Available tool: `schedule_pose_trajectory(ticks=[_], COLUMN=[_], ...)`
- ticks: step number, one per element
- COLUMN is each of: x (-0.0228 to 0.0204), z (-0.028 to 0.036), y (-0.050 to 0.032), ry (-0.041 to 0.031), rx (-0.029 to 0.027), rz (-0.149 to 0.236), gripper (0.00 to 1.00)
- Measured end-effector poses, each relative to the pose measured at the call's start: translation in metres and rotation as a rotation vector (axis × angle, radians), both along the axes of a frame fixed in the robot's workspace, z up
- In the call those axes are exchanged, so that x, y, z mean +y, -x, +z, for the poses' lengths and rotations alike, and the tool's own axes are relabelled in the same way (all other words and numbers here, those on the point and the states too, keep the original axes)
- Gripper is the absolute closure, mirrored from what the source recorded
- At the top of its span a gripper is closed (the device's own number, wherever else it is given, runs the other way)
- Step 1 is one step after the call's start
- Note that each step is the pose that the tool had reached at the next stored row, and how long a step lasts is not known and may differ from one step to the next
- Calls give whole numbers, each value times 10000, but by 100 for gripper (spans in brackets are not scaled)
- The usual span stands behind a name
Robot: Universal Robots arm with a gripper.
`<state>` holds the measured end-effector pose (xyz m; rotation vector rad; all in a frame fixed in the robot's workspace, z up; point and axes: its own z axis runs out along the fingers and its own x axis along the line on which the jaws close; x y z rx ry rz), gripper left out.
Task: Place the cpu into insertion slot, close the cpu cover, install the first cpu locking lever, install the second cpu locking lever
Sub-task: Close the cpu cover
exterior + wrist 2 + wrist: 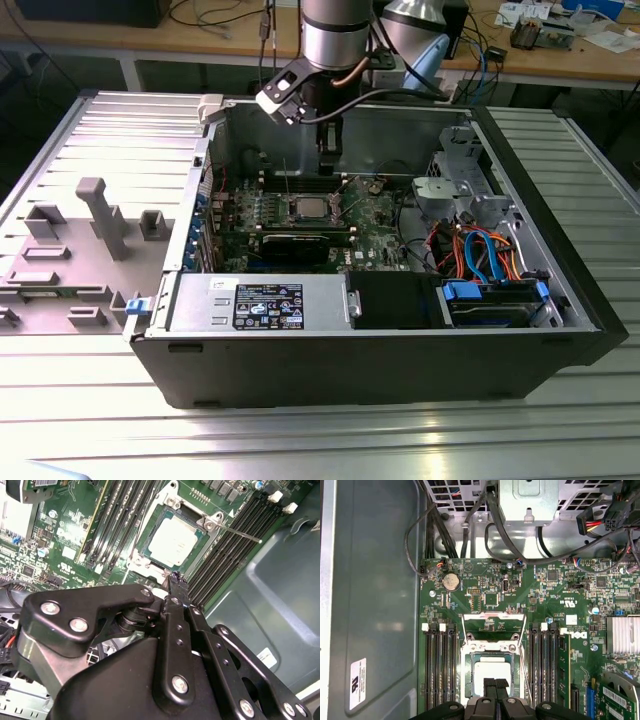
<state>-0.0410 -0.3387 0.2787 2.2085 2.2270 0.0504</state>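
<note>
The cpu [172, 542] lies flat in the insertion slot [150, 569] on the green board, its pale metal top showing. The cpu cover [490, 649] stands open at the socket's end as a thin silver frame. One thin lever rod [245, 534] sticks out from a socket corner over the memory slots; a second wire lever [526, 675] runs along the socket's side. My gripper [177, 580] hovers just above the socket's edge, fingers together and holding nothing. The exterior view has the gripper [330, 170] hanging inside the open case above the cpu [308, 208].
Long black memory slots [440, 665] flank the socket on both sides. A finned heatsink [622, 635] and cable bundles [470, 525] sit nearby. The case wall [400, 125], drive cage [455, 190] and power supply [260, 305] ring the board. Grey fixtures [100, 215] stand on the exterior view's left.
</note>
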Motion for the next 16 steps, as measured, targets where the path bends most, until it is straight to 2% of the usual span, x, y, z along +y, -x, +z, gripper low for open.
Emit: schedule_pose_trajectory(ticks=[16], x=[0], z=[0], y=[-93], ry=[1], rx=[1], rz=[0], gripper=[89])
